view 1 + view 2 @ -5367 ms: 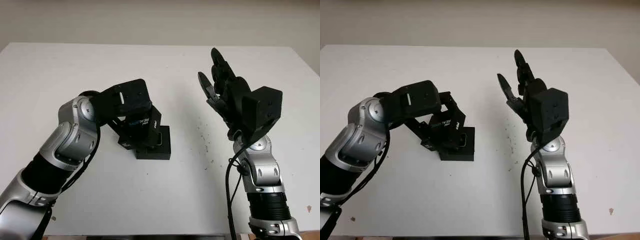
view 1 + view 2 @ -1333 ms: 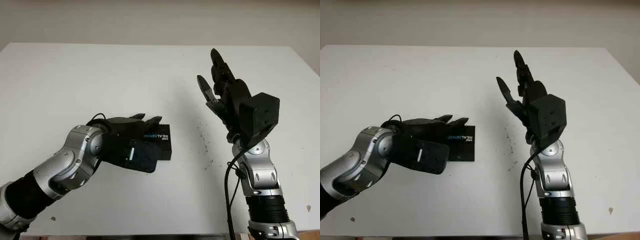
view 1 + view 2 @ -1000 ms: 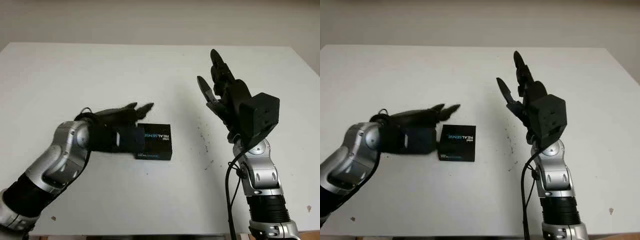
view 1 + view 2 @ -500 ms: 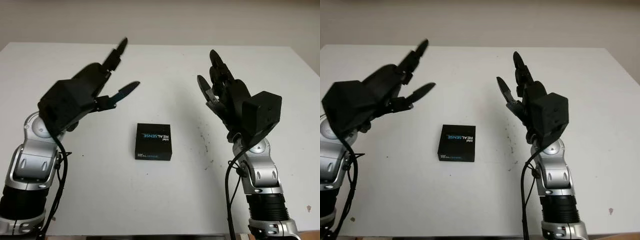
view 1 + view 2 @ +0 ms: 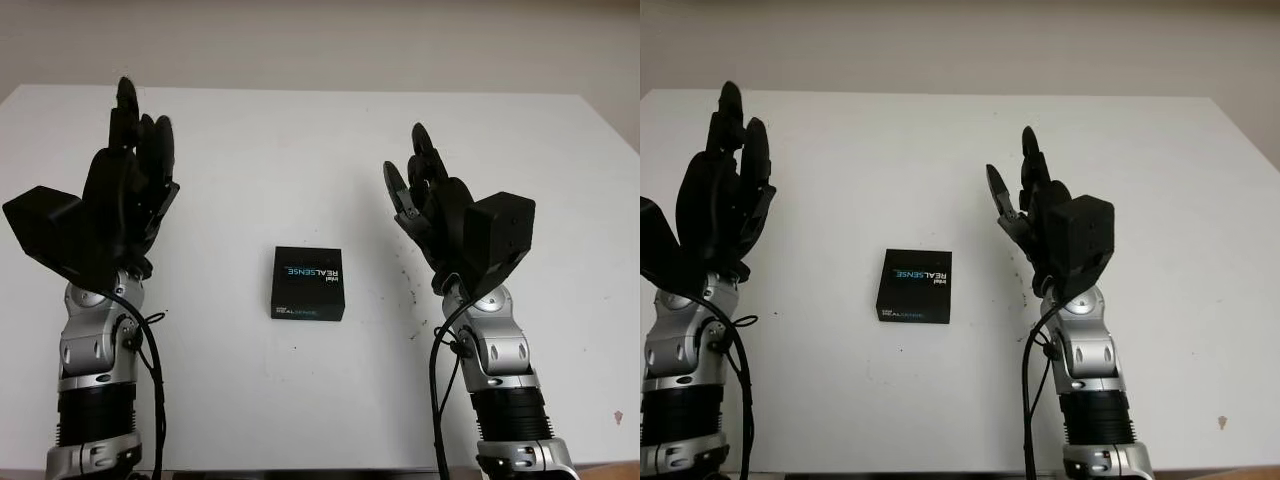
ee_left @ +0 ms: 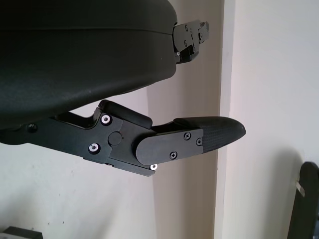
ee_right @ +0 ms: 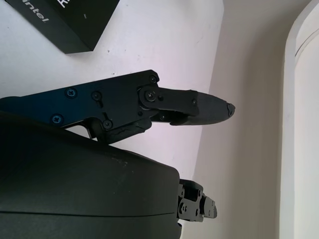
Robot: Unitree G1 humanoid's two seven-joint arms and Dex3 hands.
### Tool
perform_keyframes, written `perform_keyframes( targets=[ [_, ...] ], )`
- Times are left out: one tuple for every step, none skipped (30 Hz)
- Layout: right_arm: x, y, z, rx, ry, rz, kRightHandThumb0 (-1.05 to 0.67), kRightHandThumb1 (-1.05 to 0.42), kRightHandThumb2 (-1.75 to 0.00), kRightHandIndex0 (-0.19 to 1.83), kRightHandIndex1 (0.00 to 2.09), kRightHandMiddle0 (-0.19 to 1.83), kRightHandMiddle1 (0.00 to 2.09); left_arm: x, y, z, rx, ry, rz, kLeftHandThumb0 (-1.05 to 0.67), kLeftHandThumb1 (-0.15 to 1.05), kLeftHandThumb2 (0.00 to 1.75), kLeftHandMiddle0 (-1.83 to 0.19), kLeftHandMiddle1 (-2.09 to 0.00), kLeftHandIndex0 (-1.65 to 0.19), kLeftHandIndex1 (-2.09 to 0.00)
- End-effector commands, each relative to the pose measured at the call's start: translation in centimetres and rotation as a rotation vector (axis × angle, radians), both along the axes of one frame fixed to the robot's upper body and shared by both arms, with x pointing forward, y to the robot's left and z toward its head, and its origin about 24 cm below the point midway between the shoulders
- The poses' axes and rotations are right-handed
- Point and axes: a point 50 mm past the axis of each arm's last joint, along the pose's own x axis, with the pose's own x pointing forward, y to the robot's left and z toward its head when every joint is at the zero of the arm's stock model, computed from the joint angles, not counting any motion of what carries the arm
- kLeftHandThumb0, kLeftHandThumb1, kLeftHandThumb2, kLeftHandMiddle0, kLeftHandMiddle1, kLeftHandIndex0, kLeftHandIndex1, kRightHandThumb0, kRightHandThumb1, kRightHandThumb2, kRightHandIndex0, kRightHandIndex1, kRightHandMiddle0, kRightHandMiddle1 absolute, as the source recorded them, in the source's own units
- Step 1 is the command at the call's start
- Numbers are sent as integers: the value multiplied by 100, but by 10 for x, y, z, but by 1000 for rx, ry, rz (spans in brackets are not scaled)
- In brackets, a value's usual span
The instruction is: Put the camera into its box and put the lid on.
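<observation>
The black camera box (image 5: 307, 283) lies flat on the white table (image 5: 330, 150) near the middle, its lid on and the printed white lettering facing up. A corner of the box (image 7: 65, 20) appears in the right wrist view. My left hand (image 5: 130, 160) is raised at the left, well above and apart from the box, open and holding nothing. My right hand (image 5: 425, 205) is raised to the right of the box, open, palm turned toward the middle.
Small dark specks (image 5: 410, 290) mark the table between the box and my right arm. The pale wall (image 5: 320, 40) rises behind the table's far edge.
My left hand has let go of the closed box and lifted up and to the left, turning upright. My right hand has sunk a little. The box stays put.
</observation>
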Motion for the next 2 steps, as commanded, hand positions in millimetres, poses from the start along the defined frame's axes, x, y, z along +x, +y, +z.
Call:
perform_keyframes(
  targets=[
    [3,3,8,2,-35,10,-62,-105,-52,-19,0,-19,0,-2,0,-3,-4,-6,0,-72,105,58,19,0,19,0],
    [3,3,8,2,-33,15,-62,-105,-52,-19,0,-19,0,-3,-1,-4,-2,-6,-2,-72,105,58,19,0,19,0]
  ],
)
